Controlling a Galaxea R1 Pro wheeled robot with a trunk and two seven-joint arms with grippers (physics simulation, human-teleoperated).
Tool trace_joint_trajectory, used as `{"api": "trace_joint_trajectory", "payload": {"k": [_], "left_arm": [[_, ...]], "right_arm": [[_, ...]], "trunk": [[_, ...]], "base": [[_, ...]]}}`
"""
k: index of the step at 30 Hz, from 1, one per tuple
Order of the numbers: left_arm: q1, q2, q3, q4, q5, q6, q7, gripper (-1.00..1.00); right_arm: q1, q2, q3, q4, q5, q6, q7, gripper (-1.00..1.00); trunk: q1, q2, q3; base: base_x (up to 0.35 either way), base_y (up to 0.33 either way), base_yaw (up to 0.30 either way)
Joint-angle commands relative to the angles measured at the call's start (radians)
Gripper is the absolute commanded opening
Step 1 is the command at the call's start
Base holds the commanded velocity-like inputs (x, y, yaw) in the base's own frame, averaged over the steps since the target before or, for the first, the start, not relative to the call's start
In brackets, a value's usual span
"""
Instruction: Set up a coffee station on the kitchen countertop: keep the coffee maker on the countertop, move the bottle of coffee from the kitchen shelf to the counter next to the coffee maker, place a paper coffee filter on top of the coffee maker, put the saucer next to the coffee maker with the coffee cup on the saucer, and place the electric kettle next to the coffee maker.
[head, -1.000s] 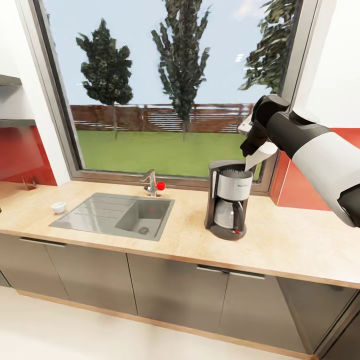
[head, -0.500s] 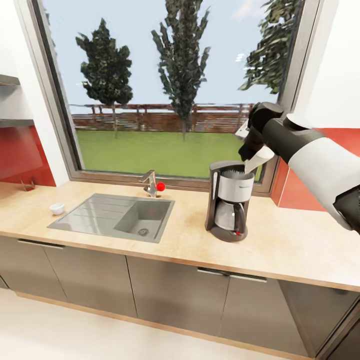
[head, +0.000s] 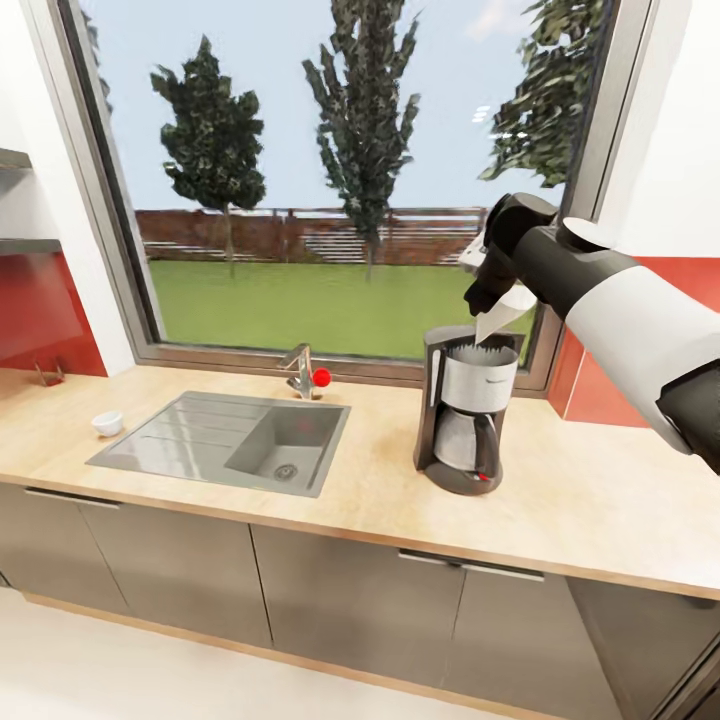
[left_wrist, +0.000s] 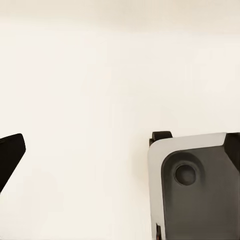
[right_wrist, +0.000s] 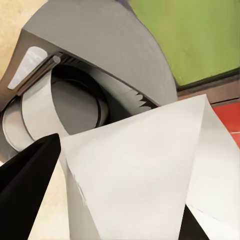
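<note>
The coffee maker (head: 465, 415) stands on the countertop (head: 600, 500) right of the sink, with its glass carafe in place. My right gripper (head: 487, 292) is shut on the paper coffee filter (head: 500, 318), a white cone whose tip hangs just over the machine's open top. In the right wrist view the filter (right_wrist: 145, 170) sits between the black fingers (right_wrist: 25, 195), with the coffee maker's top (right_wrist: 100, 75) right behind it. A coffee cup (head: 107, 423) sits on the countertop left of the sink. In the left wrist view my left gripper (left_wrist: 120, 155) is open over pale floor.
A steel sink (head: 230, 445) with a faucet (head: 300, 370) is set into the countertop under a large window (head: 330, 170). Red wall panels flank the window. Grey cabinet fronts (head: 330, 590) run below. Part of the robot's own body (left_wrist: 195, 190) is in the left wrist view.
My right gripper has carried the filter left, from beside the coffee maker's top to right above it. The head camera has shifted slightly.
</note>
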Motion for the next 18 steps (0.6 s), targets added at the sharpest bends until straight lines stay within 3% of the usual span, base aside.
{"api": "trace_joint_trajectory", "payload": {"k": [1, 18], "left_arm": [[-0.001, 0.000, -0.001, 0.001, 0.001, -0.003, -0.003, 1.00], [-0.001, 0.000, -0.001, 0.002, 0.000, -0.004, -0.003, 1.00]], "right_arm": [[-0.001, -0.001, 0.005, -0.002, 0.009, 0.002, 0.010, -1.00], [-0.001, -0.005, 0.008, 0.006, 0.015, 0.002, 0.010, -1.00]], "trunk": [[0.000, -0.001, -0.001], [0.000, -0.001, -0.001]], "base": [[0.016, 0.003, 0.000], [0.002, 0.000, 0.000]]}}
